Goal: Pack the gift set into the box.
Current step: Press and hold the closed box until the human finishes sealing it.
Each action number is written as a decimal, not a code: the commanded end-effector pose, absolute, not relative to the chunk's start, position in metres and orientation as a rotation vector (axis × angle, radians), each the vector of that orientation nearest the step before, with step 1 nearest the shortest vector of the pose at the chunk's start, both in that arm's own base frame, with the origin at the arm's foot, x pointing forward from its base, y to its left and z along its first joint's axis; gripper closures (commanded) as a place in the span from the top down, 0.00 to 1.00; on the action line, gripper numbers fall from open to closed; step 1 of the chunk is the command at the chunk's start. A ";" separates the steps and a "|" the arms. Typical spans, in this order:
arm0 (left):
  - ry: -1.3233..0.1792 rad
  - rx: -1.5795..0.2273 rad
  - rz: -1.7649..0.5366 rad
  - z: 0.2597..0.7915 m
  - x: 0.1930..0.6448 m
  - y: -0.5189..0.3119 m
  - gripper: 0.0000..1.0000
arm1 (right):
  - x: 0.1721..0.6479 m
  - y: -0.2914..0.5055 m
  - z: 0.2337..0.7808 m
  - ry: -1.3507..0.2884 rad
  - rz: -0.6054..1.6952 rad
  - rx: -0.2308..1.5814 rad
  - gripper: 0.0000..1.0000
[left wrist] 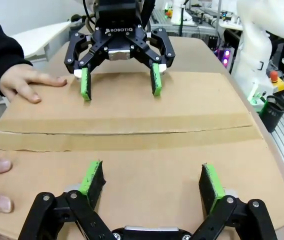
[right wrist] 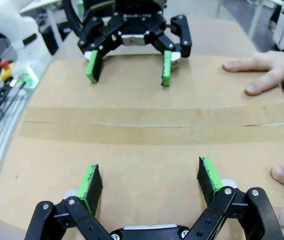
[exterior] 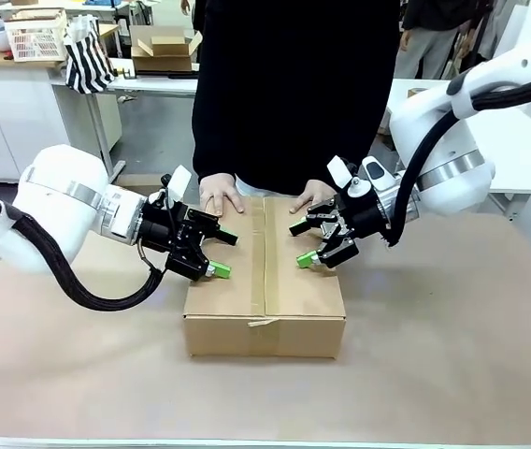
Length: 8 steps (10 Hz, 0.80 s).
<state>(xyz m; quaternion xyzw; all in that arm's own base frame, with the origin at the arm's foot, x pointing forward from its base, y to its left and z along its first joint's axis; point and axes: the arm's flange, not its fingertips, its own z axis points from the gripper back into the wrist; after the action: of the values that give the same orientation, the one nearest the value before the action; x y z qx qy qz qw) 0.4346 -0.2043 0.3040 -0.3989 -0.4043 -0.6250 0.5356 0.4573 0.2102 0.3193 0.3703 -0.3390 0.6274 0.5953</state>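
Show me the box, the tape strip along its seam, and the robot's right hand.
box (exterior: 228, 337): front view, on its near side wall.
tape strip (exterior: 267, 271): front view, midway along the strip on top.
right hand (exterior: 301, 244): front view, midway between its green fingertips.

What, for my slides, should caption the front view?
Both open, left gripper and right gripper over the closed box; person's hands rest atop.

One box (exterior: 264, 281). Two grippers: left gripper (exterior: 226, 254), right gripper (exterior: 299, 245). Two person's hands: one hand (exterior: 221, 198), second hand (exterior: 312, 196).
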 end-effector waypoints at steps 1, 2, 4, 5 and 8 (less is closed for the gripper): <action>-0.947 -0.983 -1.494 0.298 0.432 -0.203 1.00 | 0.457 0.210 0.314 -0.778 1.457 0.856 1.00; -0.947 -0.983 -1.494 0.298 0.432 -0.203 1.00 | 0.457 0.210 0.314 -0.778 1.457 0.856 1.00; -0.947 -0.983 -1.494 0.298 0.432 -0.203 1.00 | 0.457 0.210 0.314 -0.778 1.457 0.856 1.00; -0.947 -0.983 -1.494 0.298 0.432 -0.203 1.00 | 0.457 0.210 0.314 -0.778 1.457 0.856 1.00; -0.947 -0.983 -1.494 0.298 0.432 -0.203 1.00 | 0.457 0.210 0.314 -0.778 1.457 0.856 1.00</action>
<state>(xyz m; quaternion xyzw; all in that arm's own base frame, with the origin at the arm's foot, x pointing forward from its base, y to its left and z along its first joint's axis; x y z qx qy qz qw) 0.4329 -0.2051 0.3024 -0.4088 -0.4032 -0.6228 0.5315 0.4573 0.2102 0.3193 0.3709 -0.3390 0.6273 0.5950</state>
